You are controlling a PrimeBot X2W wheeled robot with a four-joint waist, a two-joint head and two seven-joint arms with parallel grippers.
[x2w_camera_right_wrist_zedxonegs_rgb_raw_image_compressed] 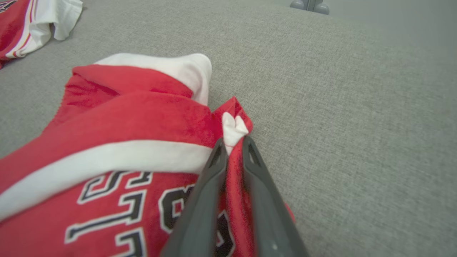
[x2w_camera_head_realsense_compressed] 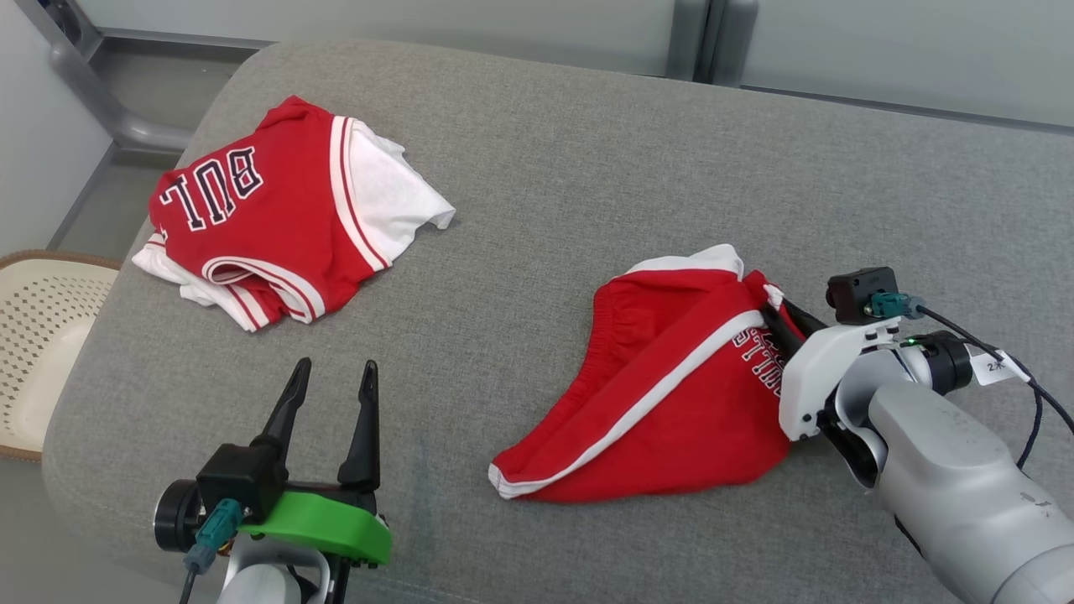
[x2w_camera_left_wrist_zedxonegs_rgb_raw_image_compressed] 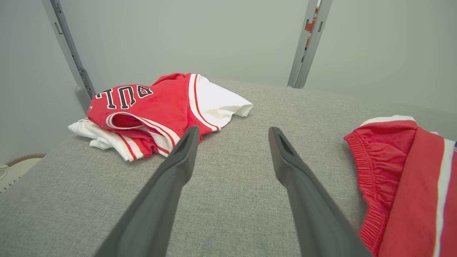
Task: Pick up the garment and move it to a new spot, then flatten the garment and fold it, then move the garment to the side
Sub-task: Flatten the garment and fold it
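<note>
A red garment [x2w_camera_head_realsense_compressed: 671, 394] with white trim and black lettering lies crumpled on the grey cushion [x2w_camera_head_realsense_compressed: 587, 184], right of centre. My right gripper [x2w_camera_head_realsense_compressed: 776, 317] is shut on a fold at its right edge; in the right wrist view the red and white cloth [x2w_camera_right_wrist_zedxonegs_rgb_raw_image_compressed: 234, 128] is pinched between the two fingers, gripper [x2w_camera_right_wrist_zedxonegs_rgb_raw_image_compressed: 234, 142]. The same garment [x2w_camera_left_wrist_zedxonegs_rgb_raw_image_compressed: 403, 178] shows at the right of the left wrist view. My left gripper [x2w_camera_head_realsense_compressed: 333, 377] stands open over bare cushion at the lower left, its fingers [x2w_camera_left_wrist_zedxonegs_rgb_raw_image_compressed: 178, 160] spread with nothing between them.
A second red and white garment [x2w_camera_head_realsense_compressed: 277, 210] lies bunched at the cushion's back left, also seen as a garment pile [x2w_camera_left_wrist_zedxonegs_rgb_raw_image_compressed: 157, 110]. A cream perforated basket [x2w_camera_head_realsense_compressed: 42, 335] stands off the cushion's left edge. Grey wall panels [x2w_camera_head_realsense_compressed: 755, 33] rise behind.
</note>
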